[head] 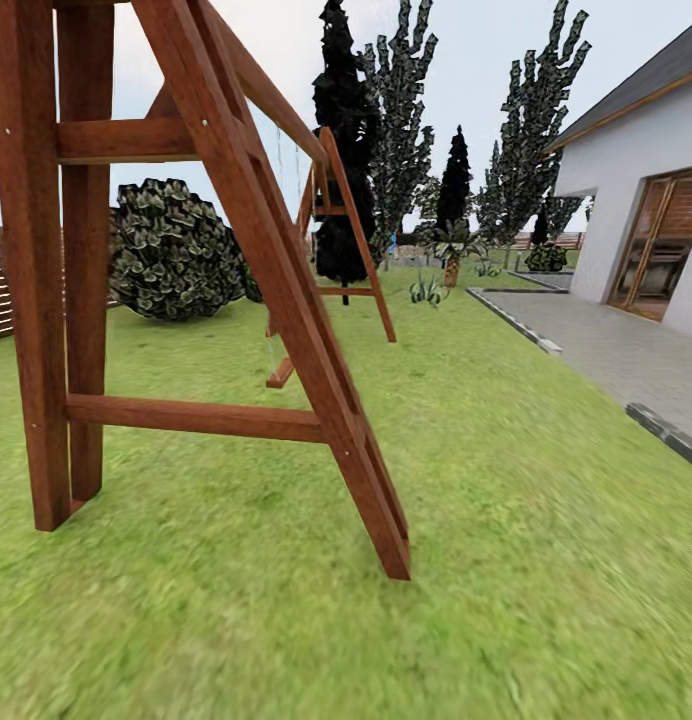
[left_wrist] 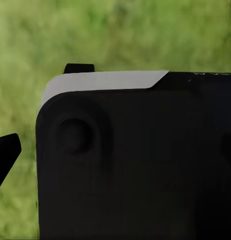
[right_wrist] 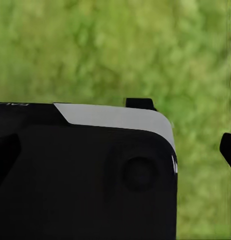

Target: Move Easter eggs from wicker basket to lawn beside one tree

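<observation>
Head view is showing the lawn (head: 506, 520) and a wooden swing frame (head: 236, 300), so the robot is seemingly searching for the basket, whose whereabouts, like both grippers' jaw states, I cannot tell.

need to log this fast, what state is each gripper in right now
Left gripper: cannot be told; the left wrist view has a dark robot body over the lawn.
Right gripper: cannot be told, same blocked look.

One wooden swing frame (head: 216, 260) on lawn (head: 506, 560). One round bush (head: 171, 250). Two black conifers (head: 341, 150). One short palm (head: 452, 250). One white house (head: 636, 170). One paved patio (head: 626, 355).
</observation>
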Motion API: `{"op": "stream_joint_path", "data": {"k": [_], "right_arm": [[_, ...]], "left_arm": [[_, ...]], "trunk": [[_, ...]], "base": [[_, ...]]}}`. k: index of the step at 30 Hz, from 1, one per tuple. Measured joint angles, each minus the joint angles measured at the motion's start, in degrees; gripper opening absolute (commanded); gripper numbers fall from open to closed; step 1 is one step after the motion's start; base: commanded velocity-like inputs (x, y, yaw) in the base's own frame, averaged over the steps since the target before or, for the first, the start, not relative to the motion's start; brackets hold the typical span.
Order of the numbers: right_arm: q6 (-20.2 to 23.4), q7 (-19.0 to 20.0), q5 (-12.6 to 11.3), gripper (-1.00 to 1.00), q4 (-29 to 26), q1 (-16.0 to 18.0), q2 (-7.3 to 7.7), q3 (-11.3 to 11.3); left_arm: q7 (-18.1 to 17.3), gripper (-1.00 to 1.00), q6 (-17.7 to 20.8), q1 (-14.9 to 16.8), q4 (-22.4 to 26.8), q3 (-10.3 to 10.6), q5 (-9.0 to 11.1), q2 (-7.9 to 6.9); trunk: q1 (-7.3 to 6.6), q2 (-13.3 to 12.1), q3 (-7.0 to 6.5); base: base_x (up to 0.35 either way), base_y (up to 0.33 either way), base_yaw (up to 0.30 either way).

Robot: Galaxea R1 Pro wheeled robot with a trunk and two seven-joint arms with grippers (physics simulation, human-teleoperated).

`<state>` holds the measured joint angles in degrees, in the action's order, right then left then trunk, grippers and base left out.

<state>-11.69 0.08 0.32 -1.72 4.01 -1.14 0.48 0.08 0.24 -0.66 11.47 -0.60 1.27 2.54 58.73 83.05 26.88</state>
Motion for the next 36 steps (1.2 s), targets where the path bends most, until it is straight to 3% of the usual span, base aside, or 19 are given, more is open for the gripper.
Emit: {"op": "stream_joint_path", "data": {"k": [36], "right_arm": [[0.0, 0.1, 0.1, 1.00, -0.1, 0.0, 0.08, 0.0]], "left_arm": [[-0.1, 1.00, 0.0, 0.0, 0.0, 0.0, 0.0, 0.00]], "trunk": [[-0.01, 0.0, 0.01]], "base": [[0.022, -0.301, 0.000]]}}
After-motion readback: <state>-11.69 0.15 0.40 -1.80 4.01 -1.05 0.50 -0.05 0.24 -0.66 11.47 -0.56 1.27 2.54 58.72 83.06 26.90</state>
